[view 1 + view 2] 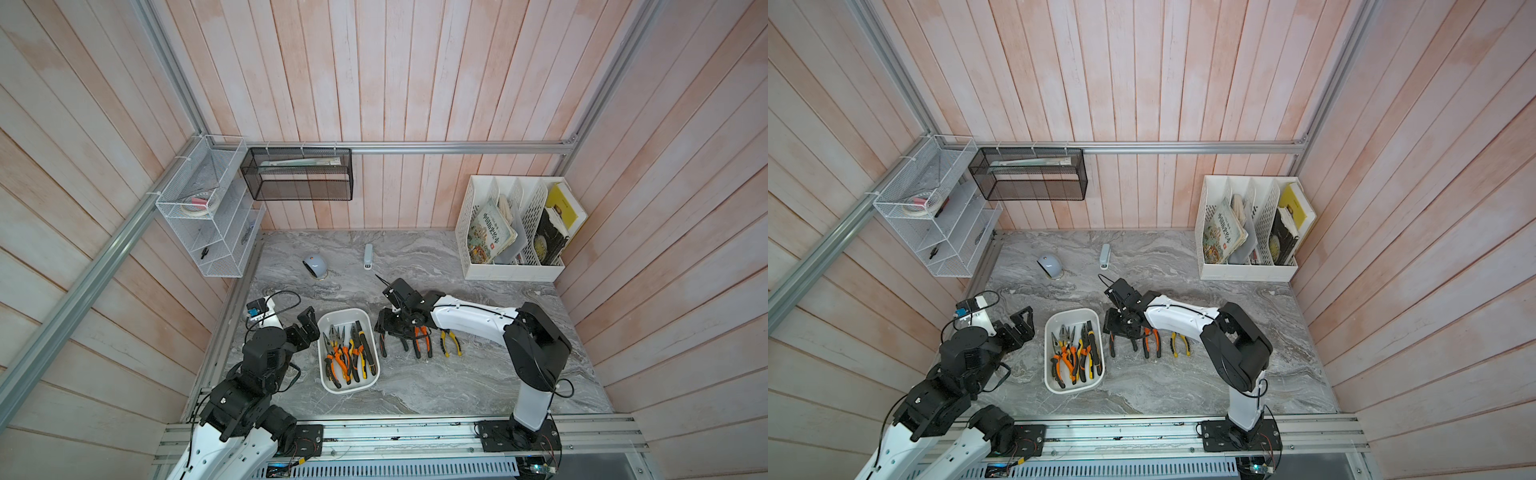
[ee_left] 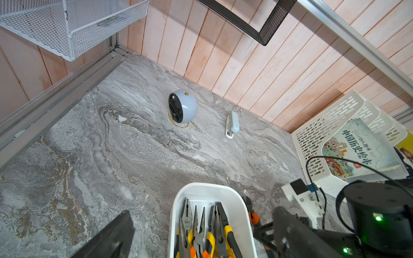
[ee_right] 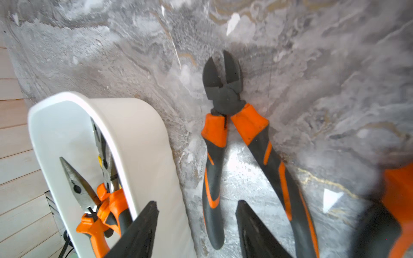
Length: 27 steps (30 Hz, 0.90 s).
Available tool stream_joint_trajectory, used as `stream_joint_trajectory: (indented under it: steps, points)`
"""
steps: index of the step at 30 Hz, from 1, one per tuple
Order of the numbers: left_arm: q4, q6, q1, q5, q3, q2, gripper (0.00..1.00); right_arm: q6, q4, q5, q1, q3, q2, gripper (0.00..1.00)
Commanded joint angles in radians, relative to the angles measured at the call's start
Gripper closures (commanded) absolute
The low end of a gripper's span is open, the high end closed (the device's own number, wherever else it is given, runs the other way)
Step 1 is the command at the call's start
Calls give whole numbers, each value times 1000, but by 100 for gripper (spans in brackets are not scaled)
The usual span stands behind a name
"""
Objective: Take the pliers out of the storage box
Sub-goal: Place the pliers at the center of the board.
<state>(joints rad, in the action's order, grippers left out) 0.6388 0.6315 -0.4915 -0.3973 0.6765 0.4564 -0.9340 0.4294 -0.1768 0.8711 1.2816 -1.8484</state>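
The white storage box [image 1: 345, 312] lies on the marble table between the arms, with several pliers [image 1: 349, 353] in it, orange-and-black and yellow-and-black handled. Three more pliers lie on the table to its right: a short-jawed orange-and-black cutter [image 3: 224, 93], an orange pair [image 1: 422, 340] and a yellow pair [image 1: 451, 343]. My right gripper [image 3: 196, 205] hangs low over the cutter. It is open and straddles one handle without touching it. My left gripper [image 1: 308, 324] stands open just left of the box, holding nothing; the box's far end [image 2: 207, 189] shows between its fingers.
A blue-grey round clock [image 1: 314, 266] and a small stapler [image 1: 368, 255] sit on the table behind the box. A white file rack [image 1: 511, 249] with books stands at the back right. A white wire shelf [image 1: 208, 216] and a black mesh basket [image 1: 297, 174] hang on the walls.
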Motion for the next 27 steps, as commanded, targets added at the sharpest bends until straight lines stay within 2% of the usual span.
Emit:
stream_joint_trajectory:
  steps: [1, 6, 13, 27]
  points:
    - [-8, -15, -3, 6, -6, -2, 0, 65, 108, 43, -29, 82, 0, 38]
    - [-9, -15, -4, 7, -6, -5, 0, 184, 265, 98, -59, 252, -108, 31]
    - [-8, -16, -4, 5, -5, -4, 0, 297, 381, 104, -76, 439, -269, 29]
    - [-10, -17, -4, 5, -6, 4, 0, 317, 371, 94, -80, 460, -351, 39]
